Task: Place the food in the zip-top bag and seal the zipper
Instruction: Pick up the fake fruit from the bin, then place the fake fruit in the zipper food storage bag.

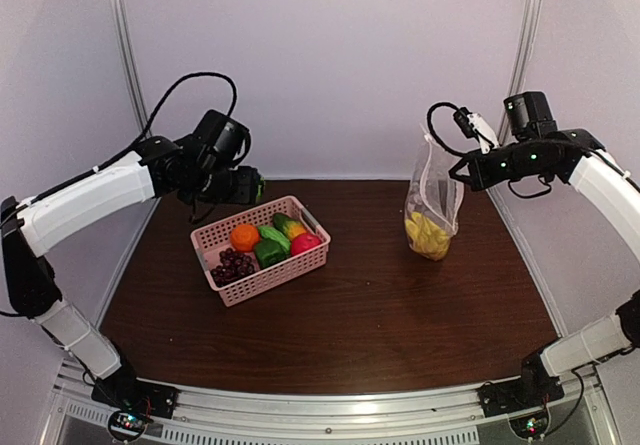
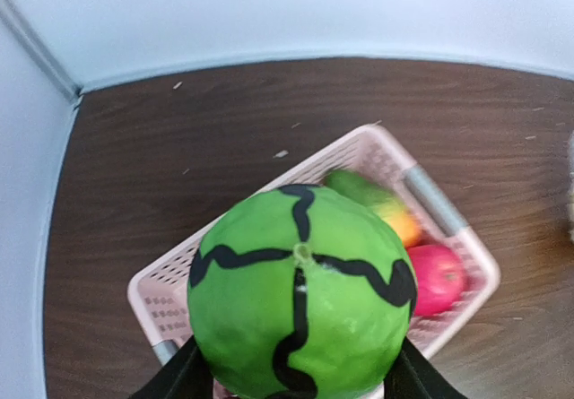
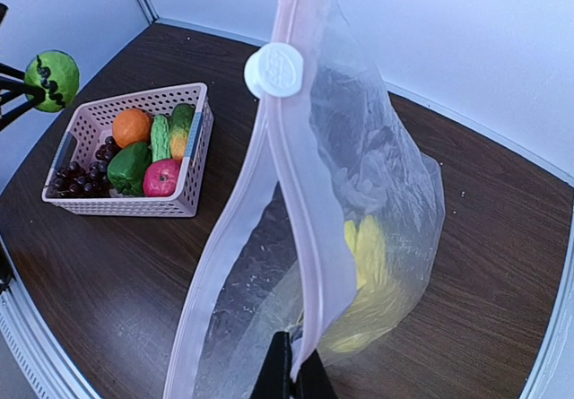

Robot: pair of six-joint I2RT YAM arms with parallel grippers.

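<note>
My left gripper (image 1: 247,185) (image 2: 300,372) is shut on a green toy melon with black stripes (image 2: 300,291), held above the pink basket's far left end; the melon also shows in the right wrist view (image 3: 51,78). In the basket lie an orange (image 1: 244,236), green pepper (image 1: 268,253), red apple (image 1: 305,243), grapes (image 1: 235,265) and cucumber (image 1: 285,223). My right gripper (image 1: 466,170) (image 3: 291,379) is shut on the zipper (image 3: 300,202) of the zip-top bag (image 1: 433,210) (image 3: 377,184), which hangs upright with its mouth open. Yellow food (image 3: 372,273) sits at the bag's bottom. The white slider tab (image 3: 275,70) is at the strip's far end.
The pink lattice basket (image 1: 230,287) (image 2: 368,148) (image 3: 179,203) stands left of centre on the dark wood table (image 1: 400,315). White walls close in the back and both sides.
</note>
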